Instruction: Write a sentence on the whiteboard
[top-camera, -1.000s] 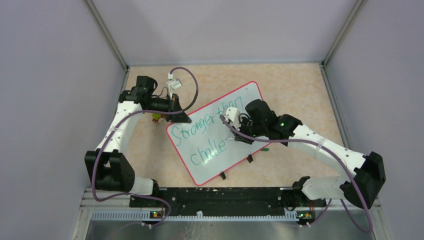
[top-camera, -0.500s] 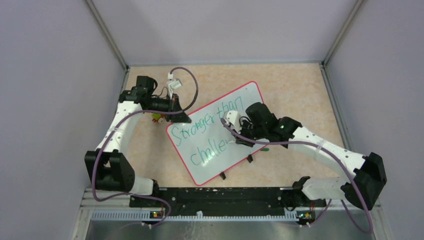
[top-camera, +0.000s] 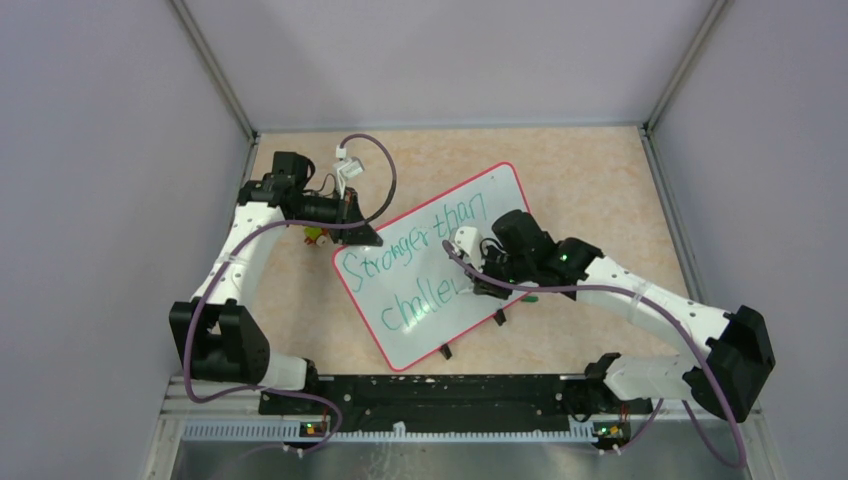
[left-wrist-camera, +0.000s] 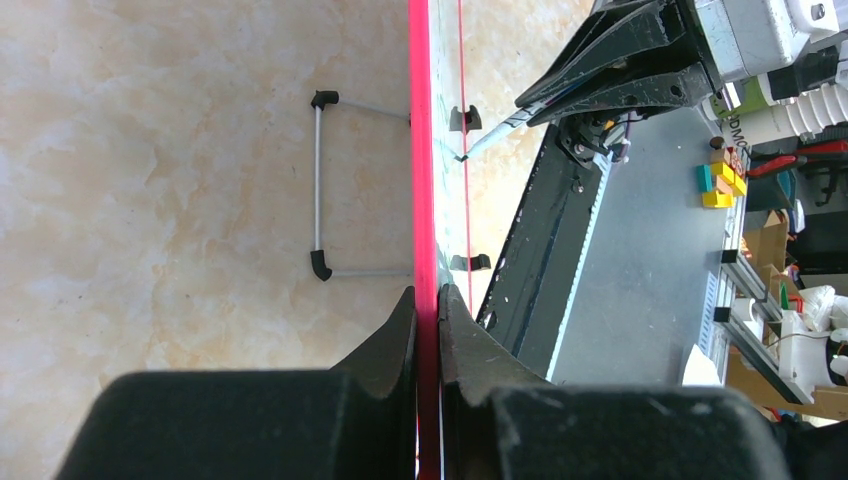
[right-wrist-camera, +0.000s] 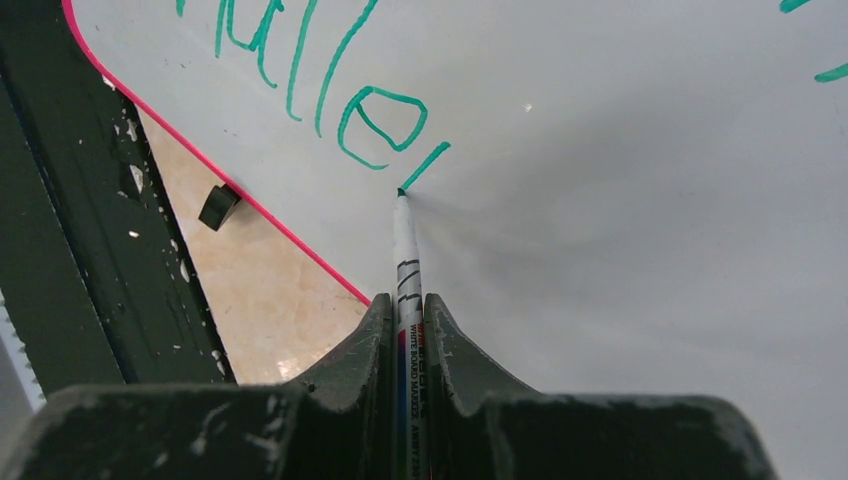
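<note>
Right wrist: green sentence (right-wrist-camera: 382, 125) (thin cursive)

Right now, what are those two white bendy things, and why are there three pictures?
They are two robot arms bolted to a table. One picture looks down from above. The other two come from little cameras on each arm's wrist.

On the table is a whiteboard with a red-pink rim. The left fingers pinch that rim to hold the board steady. The right fingers squeeze a marker, and its tip touches the board.

The green writing reads "Stronger than" and, below that, "challe" so far.
</note>
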